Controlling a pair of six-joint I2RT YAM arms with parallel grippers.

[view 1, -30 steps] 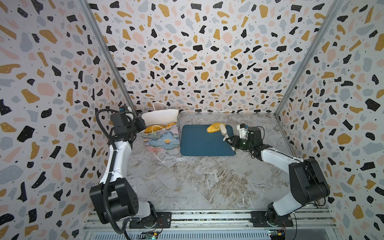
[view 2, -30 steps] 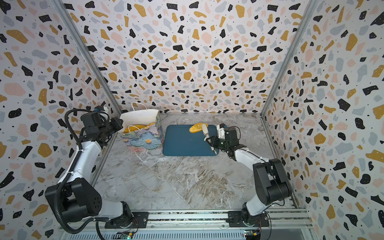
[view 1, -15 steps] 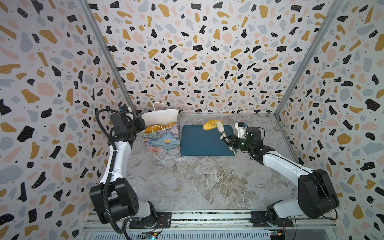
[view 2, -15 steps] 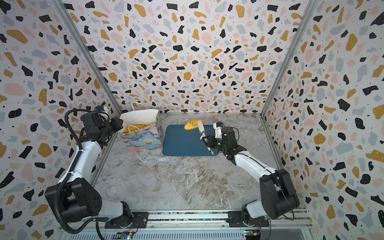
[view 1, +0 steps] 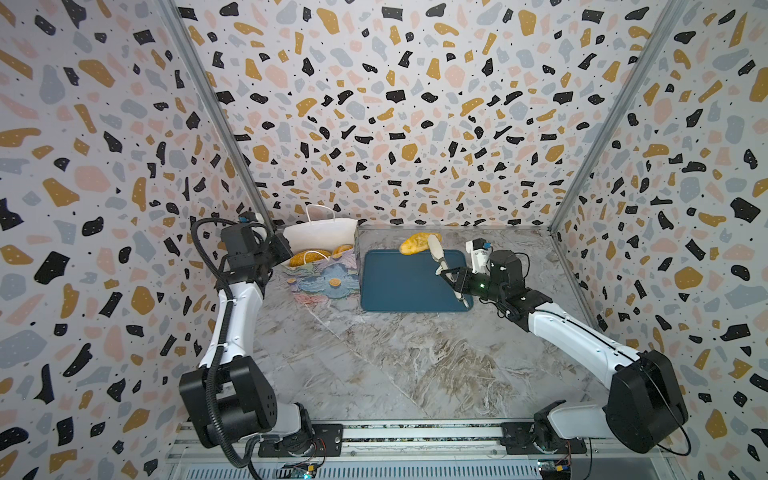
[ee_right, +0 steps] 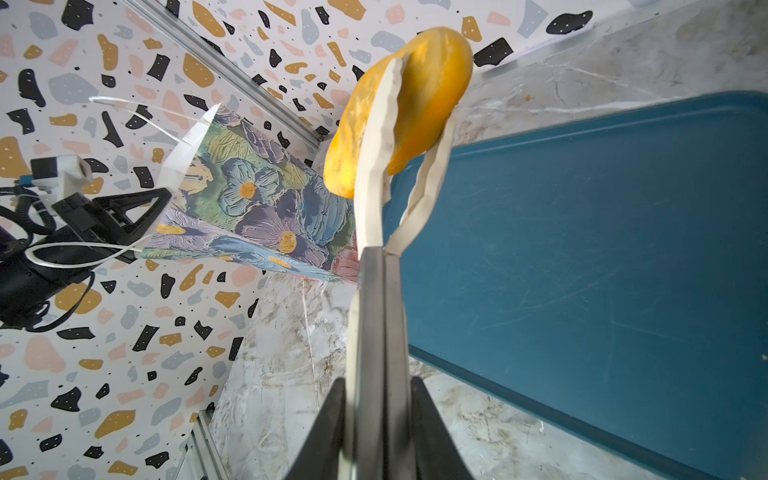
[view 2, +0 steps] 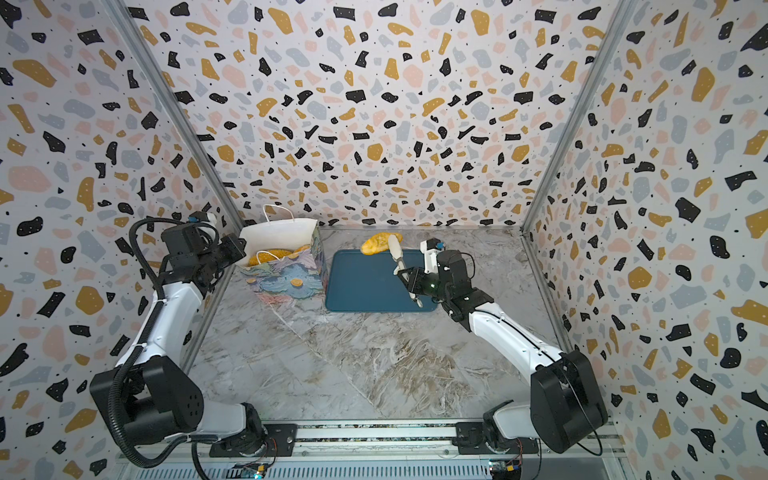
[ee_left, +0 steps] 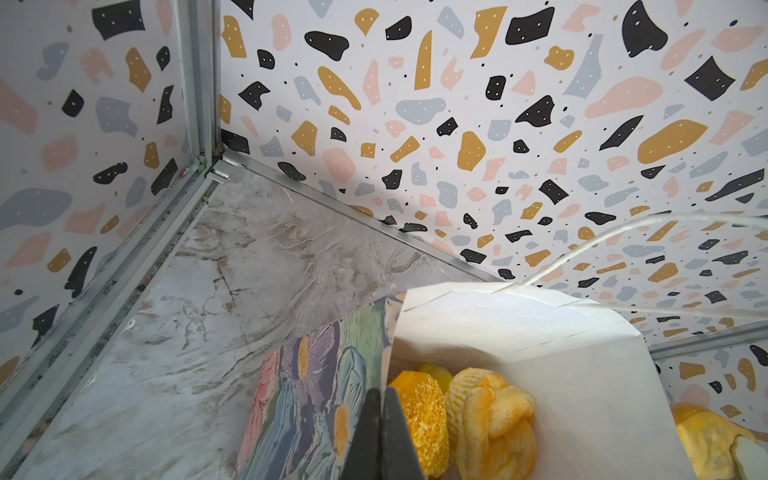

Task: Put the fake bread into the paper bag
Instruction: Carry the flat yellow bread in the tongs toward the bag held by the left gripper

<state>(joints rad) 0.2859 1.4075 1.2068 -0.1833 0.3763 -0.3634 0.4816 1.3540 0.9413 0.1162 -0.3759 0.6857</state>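
R gripper (view 1: 455, 279) clenched on tongs (view 1: 439, 257) pinching a roll (view 1: 412, 244); L gripper (ee_left: 380, 411) grips paper bag (view 1: 328, 276) rim. I'd clear that rim, then drop.

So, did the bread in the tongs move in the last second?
Yes: the bread moved left over the blue tray, toward the paper bag.

Glossy fake bread (ee_right: 432, 83), matt paper bag (ee_right: 257, 199), tray (ee_right: 582, 249) — smooth, sl. scuffed

Left arm: upright, elbow bent. Left gripper (view 1: 279, 249) clamped tight on the rim of the paper bag (view 1: 324, 232). Right arm: stretched low and forward. Right gripper (view 1: 454, 277) closed on white tongs (view 1: 435, 249), well apart from the paper bag.
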